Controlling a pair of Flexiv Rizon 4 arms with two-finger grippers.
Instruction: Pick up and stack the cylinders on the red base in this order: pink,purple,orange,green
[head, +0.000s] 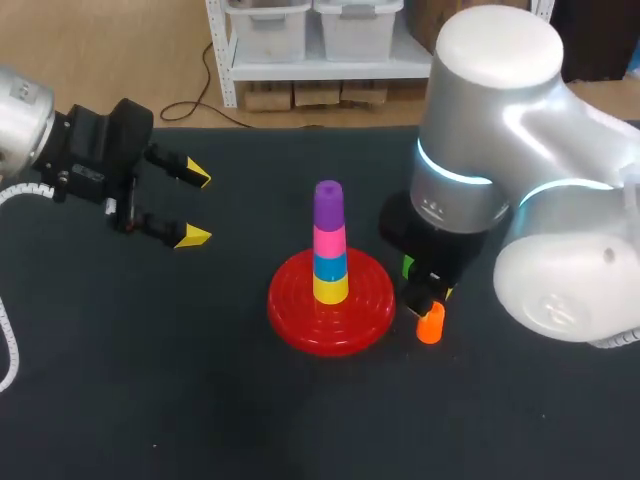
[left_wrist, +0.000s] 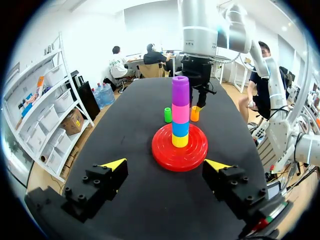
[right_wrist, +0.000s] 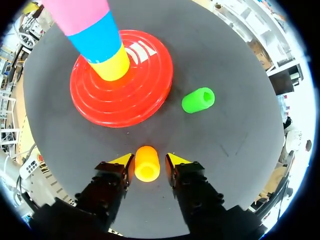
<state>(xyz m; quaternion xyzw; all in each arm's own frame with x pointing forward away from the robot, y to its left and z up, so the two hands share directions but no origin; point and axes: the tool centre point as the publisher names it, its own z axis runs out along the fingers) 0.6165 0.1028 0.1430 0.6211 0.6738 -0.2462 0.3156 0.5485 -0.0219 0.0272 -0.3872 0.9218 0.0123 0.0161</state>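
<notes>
On the red base (head: 330, 315) stands a tower of yellow, blue, pink and purple cylinders, the purple cylinder (head: 328, 204) on top. My right gripper (right_wrist: 149, 160) is down at the table just right of the base, closing on the upright orange cylinder (right_wrist: 147, 163), also seen as the orange cylinder (head: 430, 325). The green cylinder (right_wrist: 198, 100) stands ahead of that gripper, beside the base; in the head view the green cylinder (head: 407, 266) is mostly hidden by the right arm. My left gripper (head: 195, 205) hangs open and empty, well left of the tower.
The black table (head: 150, 380) has free room on the left and along the front. My bulky right arm (head: 500, 190) covers the table's right back. In the left wrist view the tower (left_wrist: 180, 110) stands straight ahead of the open fingers.
</notes>
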